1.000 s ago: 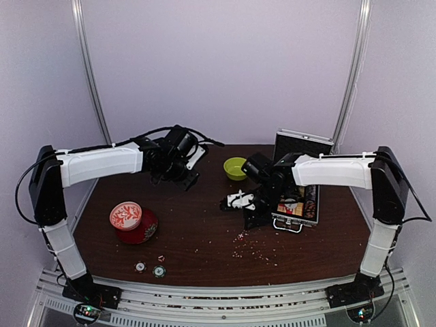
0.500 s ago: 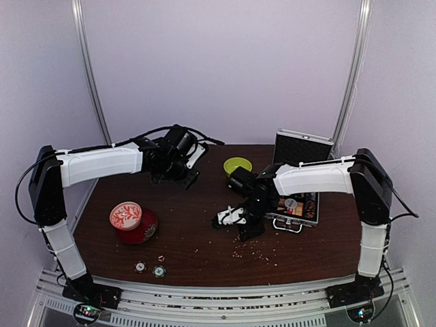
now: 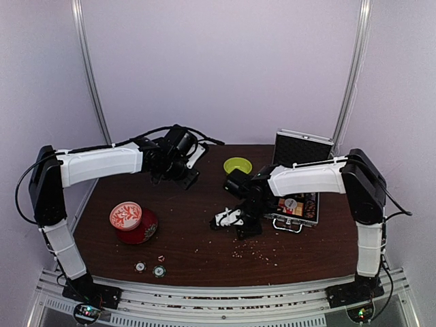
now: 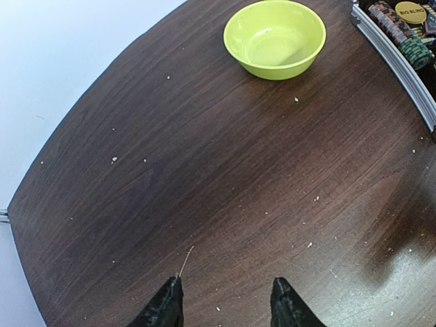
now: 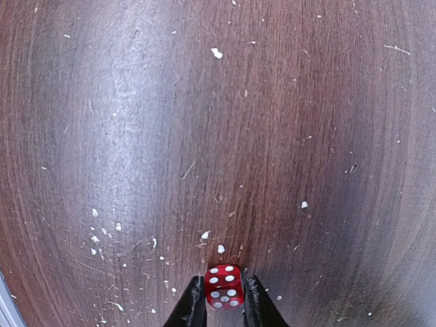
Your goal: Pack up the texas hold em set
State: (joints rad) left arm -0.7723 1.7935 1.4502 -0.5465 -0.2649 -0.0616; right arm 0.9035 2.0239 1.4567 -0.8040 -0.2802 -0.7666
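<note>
In the right wrist view a tiny red die with white pips sits pinched between the fingers of my right gripper, right at the tabletop. From above, the right gripper is low over the table, left of the open silver case. The case's lid stands upright, and chip rows fill the case. Two round chips and another small red die lie near the front left. My left gripper hangs open over bare wood at the back left.
A lime-green bowl stands at the back centre, left of the case. A red-and-white patterned tin rests on its red lid at the left. White crumbs are scattered in front of the right gripper.
My right arm swung left and nearer, away from the case, dropped to the table, and its jaws closed on the red die. The left arm has not moved.
</note>
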